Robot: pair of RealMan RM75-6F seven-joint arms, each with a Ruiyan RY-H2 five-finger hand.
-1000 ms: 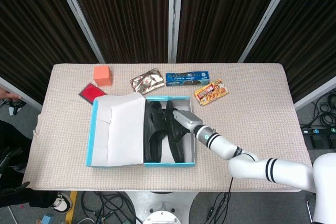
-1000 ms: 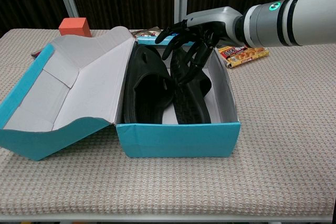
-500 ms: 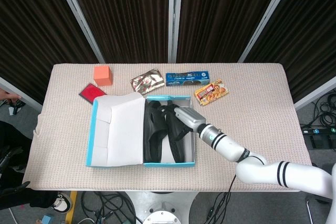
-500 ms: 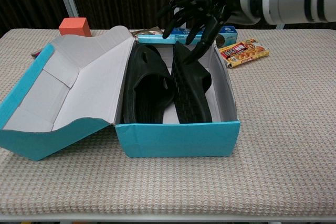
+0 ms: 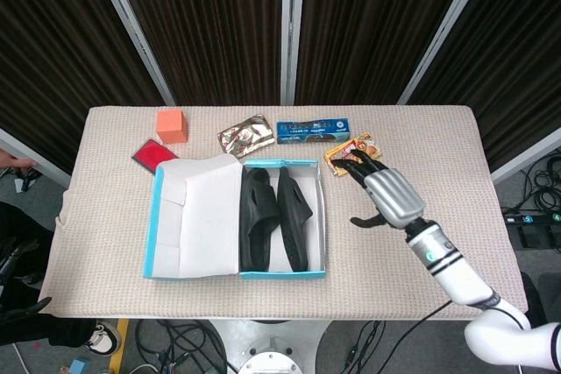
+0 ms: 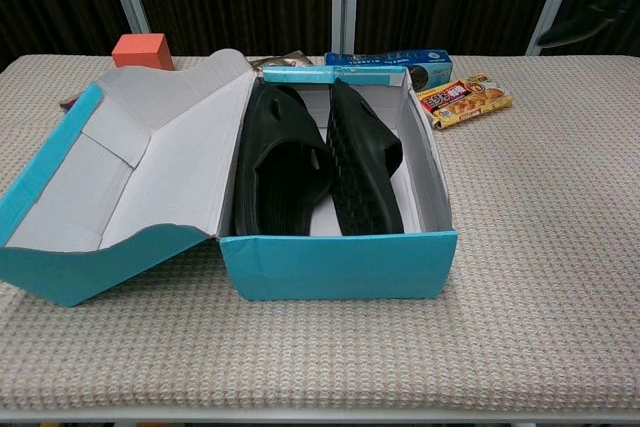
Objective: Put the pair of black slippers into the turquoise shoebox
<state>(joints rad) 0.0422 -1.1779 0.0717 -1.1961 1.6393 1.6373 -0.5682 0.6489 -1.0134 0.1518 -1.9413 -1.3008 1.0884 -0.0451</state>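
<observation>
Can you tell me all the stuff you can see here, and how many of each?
Turquoise cardboard shoebox: one, white inside, lid open to the left, middle of the table.
Black rubber slippers: two, side by side inside the box.
Orange cube-shaped block: one, back left.
Flat red packet: one, beside the lid's back corner.
Shiny foil snack packet: one, behind the box.
Long blue carton: one, behind the box.
Orange snack packet: one, back right of the box.
Beige woven tablecloth: one, covering the table.
Robot's right hand: one, silver and black, holding nothing, right of the box.
Left hand: partly in view, at the left edge.

light: bright, even, overhead | shadows: soft, faint | focus: sharp | backdrop: dark
</observation>
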